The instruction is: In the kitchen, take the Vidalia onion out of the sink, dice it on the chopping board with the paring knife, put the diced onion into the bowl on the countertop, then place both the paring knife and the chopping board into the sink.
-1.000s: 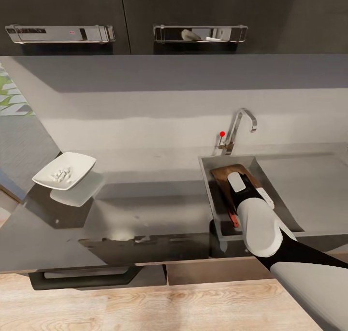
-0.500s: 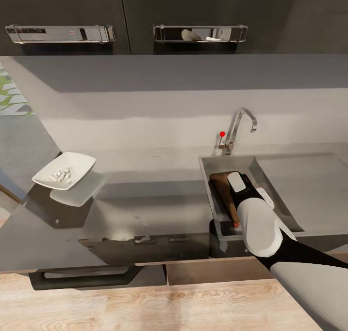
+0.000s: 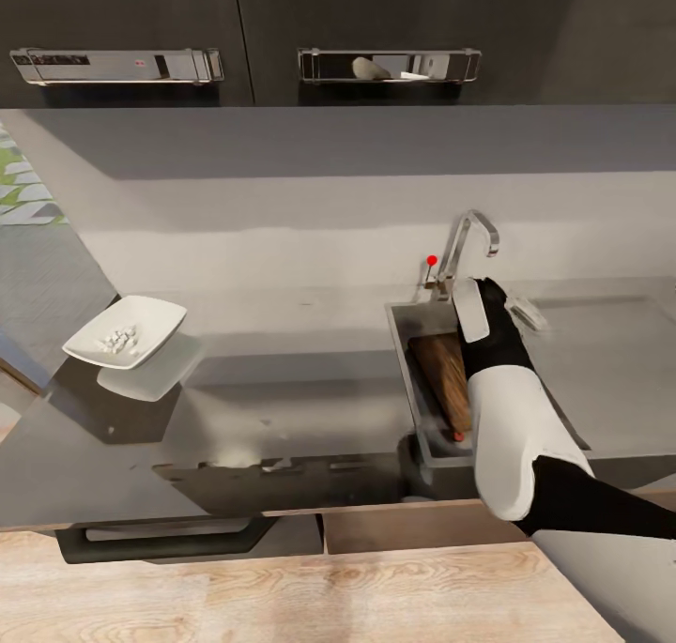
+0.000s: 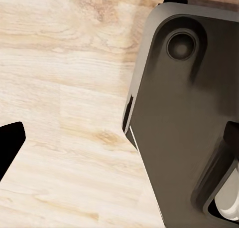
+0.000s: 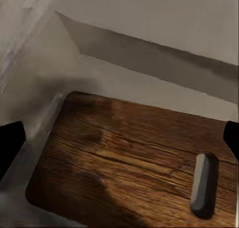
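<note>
One sink point(image 3: 406, 343), right: holds one chopping board point(image 3: 446, 375). One bowl point(image 3: 127, 333), far left on countertop point(image 3: 282, 390): holds diced onion point(image 3: 119, 339). Right gripper point(image 3: 496, 313) above sink: fingers spread, empty.

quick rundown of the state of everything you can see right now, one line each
chopping board: lying in the sink, not held
sink: holds the chopping board, tap not running
paring knife: a red tip shows at the board's near end in the sink
bowl: upright on the countertop, holds the diced onion
diced onion: small white cubes in the bowl
right end effector: open, empty, above the sink
countertop: bears the bowl
</note>
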